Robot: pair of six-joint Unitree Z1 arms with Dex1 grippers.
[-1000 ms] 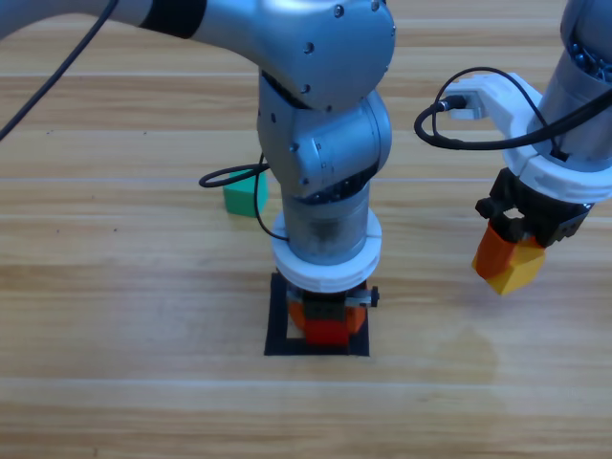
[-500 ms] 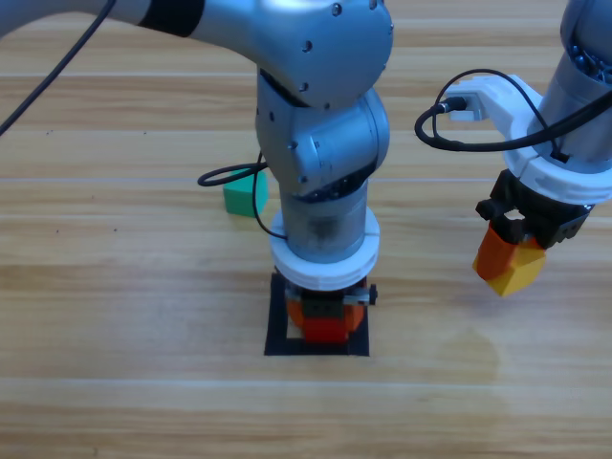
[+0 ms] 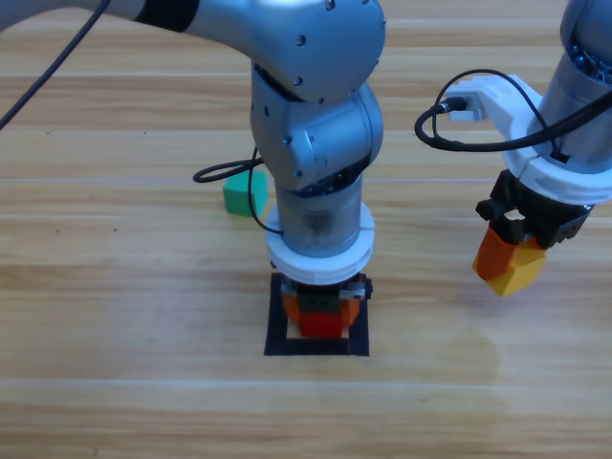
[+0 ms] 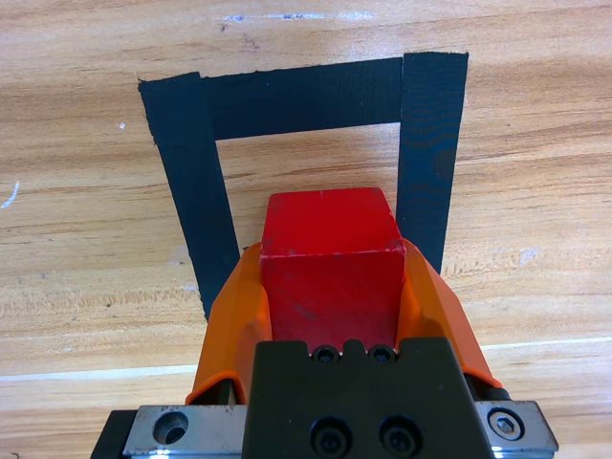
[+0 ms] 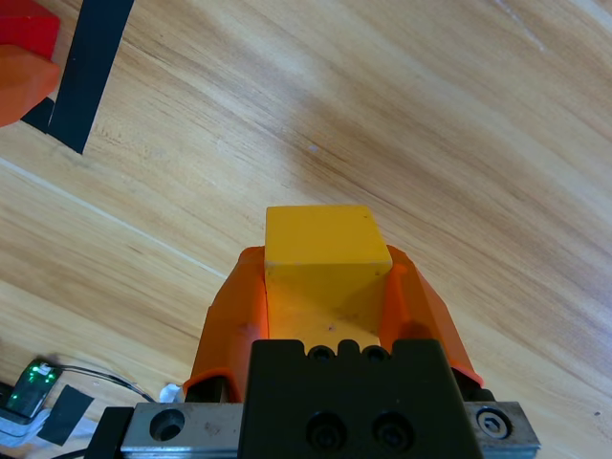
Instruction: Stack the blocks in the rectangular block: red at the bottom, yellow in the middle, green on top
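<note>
My left gripper (image 3: 320, 311) reaches down over the rectangular block (image 3: 273, 337), a black tape outline on the wood, and is shut on the red cube (image 3: 321, 325). In the left wrist view the red cube (image 4: 330, 263) sits between the orange jaws of the left gripper (image 4: 330, 251), over the near half of the tape outline (image 4: 304, 96). Whether it touches the table I cannot tell. At the right, my right gripper (image 3: 507, 258) hangs above bare wood, shut on the yellow cube (image 3: 518, 273), also visible in the right wrist view (image 5: 325, 247). The green cube (image 3: 244, 194) lies behind the left arm.
A black cable (image 3: 225, 175) loops from the left arm just over the green cube. Another cable (image 3: 459, 105) arcs beside the right wrist. In the right wrist view, the tape outline (image 5: 91, 67) and the red cube (image 5: 24, 29) show at the upper left corner.
The left arm has shifted slightly toward the picture's top and left with the red cube still in its jaws. The right arm and yellow cube have held still.
</note>
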